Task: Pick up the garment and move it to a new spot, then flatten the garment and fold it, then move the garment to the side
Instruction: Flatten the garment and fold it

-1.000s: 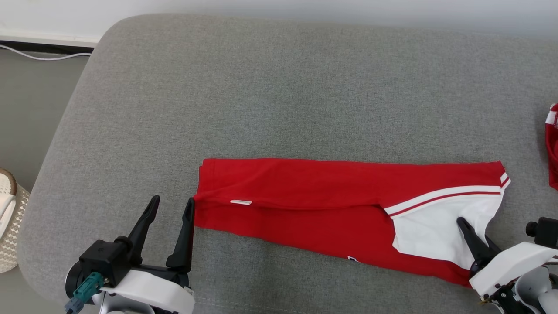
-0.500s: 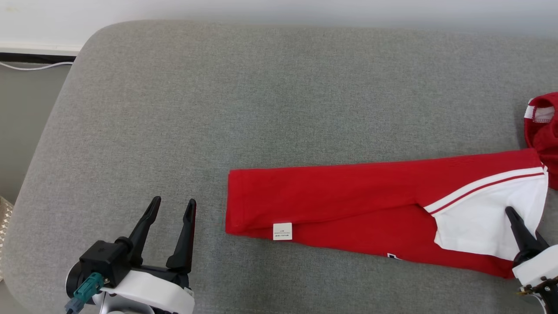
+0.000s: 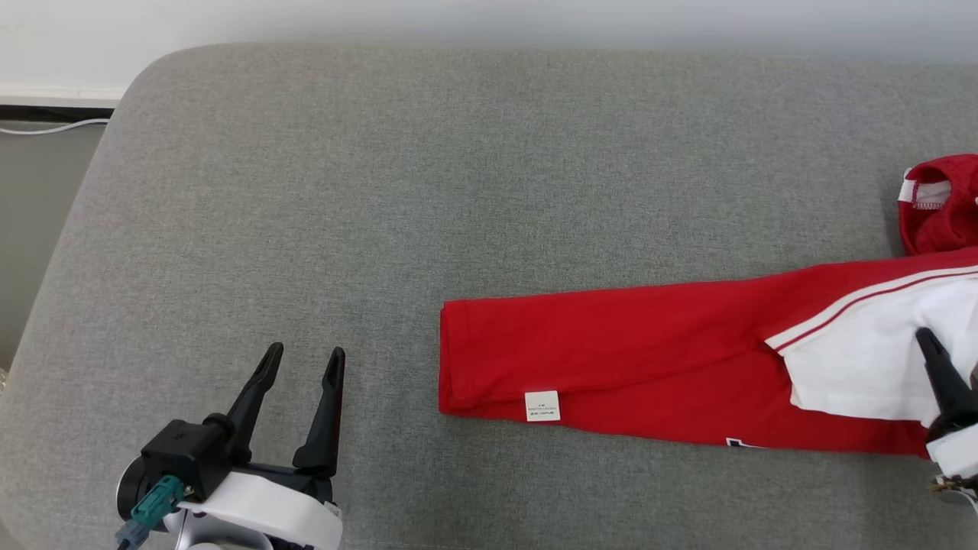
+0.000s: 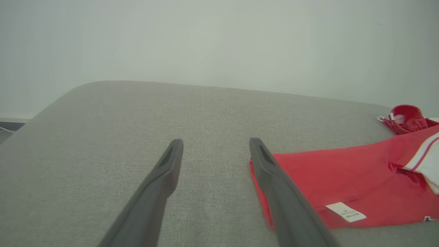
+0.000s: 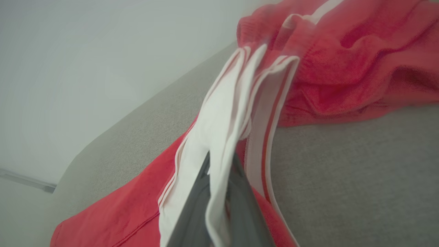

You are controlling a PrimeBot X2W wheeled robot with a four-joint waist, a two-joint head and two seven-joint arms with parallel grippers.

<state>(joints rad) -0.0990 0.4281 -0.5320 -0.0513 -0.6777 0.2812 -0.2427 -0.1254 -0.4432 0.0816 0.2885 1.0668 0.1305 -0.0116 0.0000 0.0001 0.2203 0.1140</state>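
Garment [image 3: 611,374] lies folded long, left to right on the grey cushion [image 3: 458,191], its white right end pinched in the closed right hand [image 3: 928,344], the wide-open, empty left hand [image 3: 304,355] well apart beyond its other end.

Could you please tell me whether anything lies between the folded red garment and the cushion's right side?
Yes: a crumpled red garment lies at the cushion's right edge, close against the folded garment's far corner. The right gripper is shut on its white panel. Nothing else visible blocks it.
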